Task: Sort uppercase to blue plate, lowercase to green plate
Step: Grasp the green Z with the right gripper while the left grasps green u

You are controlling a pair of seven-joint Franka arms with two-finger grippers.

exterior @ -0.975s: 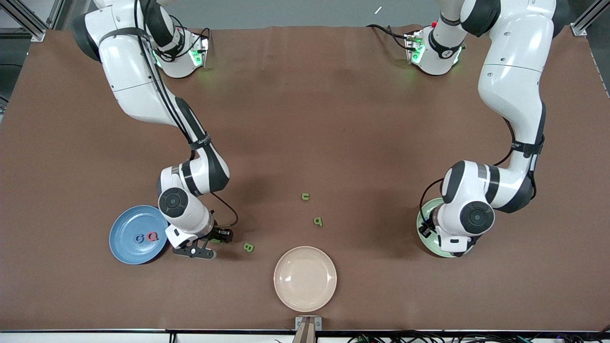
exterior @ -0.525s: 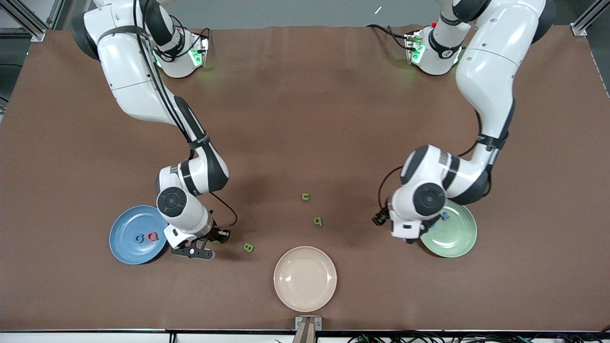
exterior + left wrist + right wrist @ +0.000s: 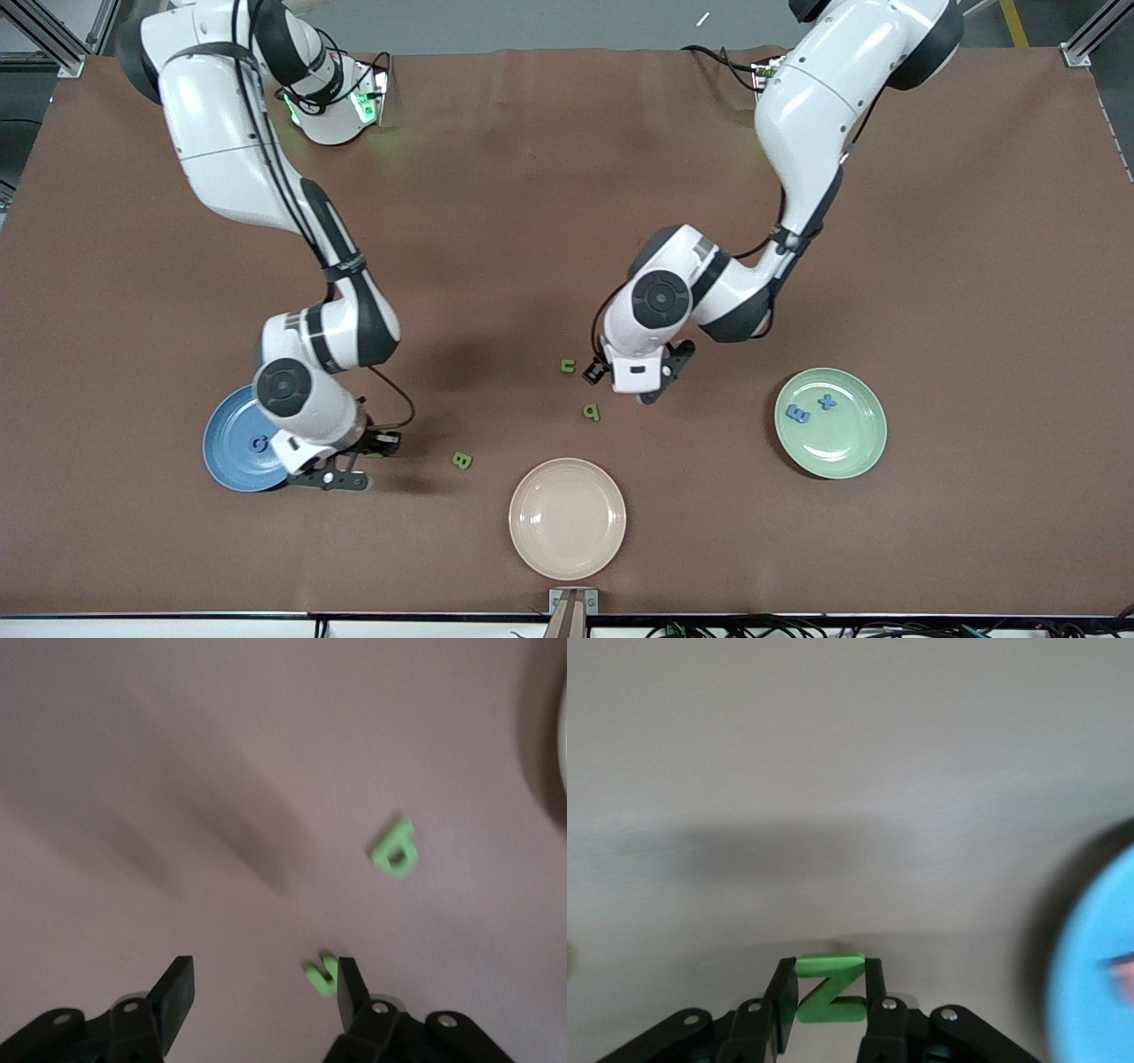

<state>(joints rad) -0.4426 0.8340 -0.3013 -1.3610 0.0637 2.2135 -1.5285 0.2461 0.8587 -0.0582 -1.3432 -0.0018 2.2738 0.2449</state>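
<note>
The only things I can read are the foam letters themselves. A green Z (image 3: 829,999) sits pinched between the fingers of my right gripper (image 3: 828,985). A blue G (image 3: 259,443) lies on the blue plate (image 3: 221,443). A green B (image 3: 462,460) lies on the table (image 3: 567,177), nearer the front camera than a green u (image 3: 568,365) and a green shape (image 3: 591,412) that reads b or q. On the green plate (image 3: 850,443) a blue piece (image 3: 797,414) reads E or m, beside a blue cross (image 3: 827,401). I can read no brand or number.
</note>
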